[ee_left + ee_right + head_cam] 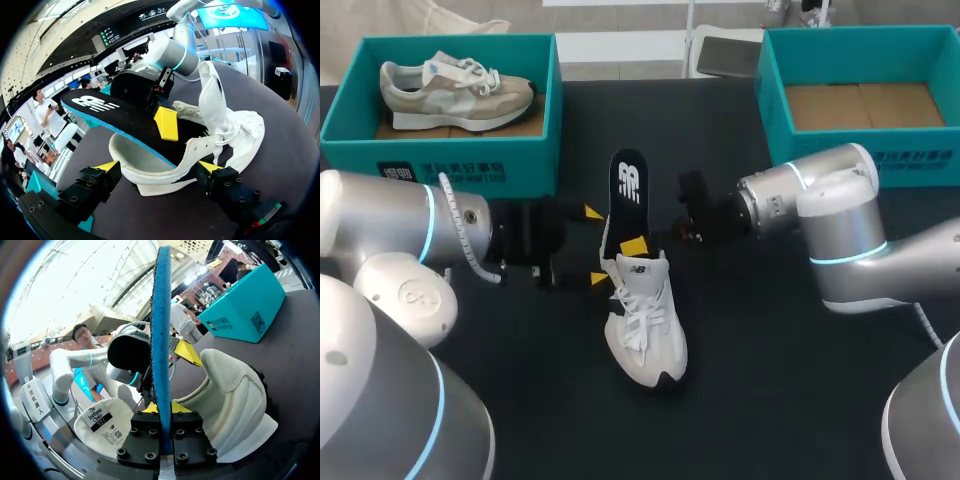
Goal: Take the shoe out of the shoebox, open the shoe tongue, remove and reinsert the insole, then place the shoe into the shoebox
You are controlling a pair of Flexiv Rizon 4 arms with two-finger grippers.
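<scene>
A white shoe [646, 325] lies mid-table, toe towards me. Its black insole [628, 185], blue underneath, sticks out of the heel opening towards the back of the table. My right gripper [636, 246] comes in from the right and is shut on the insole, which stands edge-on between its fingers [162, 409]. My left gripper [594, 246] is open, with its yellow tips both to the left of the shoe. In the left wrist view the insole [115, 112] slants up out of the shoe [220, 120], with one yellow tip of the right gripper [166, 123] on it.
A teal shoebox [470, 160] at the back left holds a beige shoe [455, 90]. A second teal shoebox [775, 110] at the back right shows only its cardboard floor. Dark tabletop lies in front of the white shoe.
</scene>
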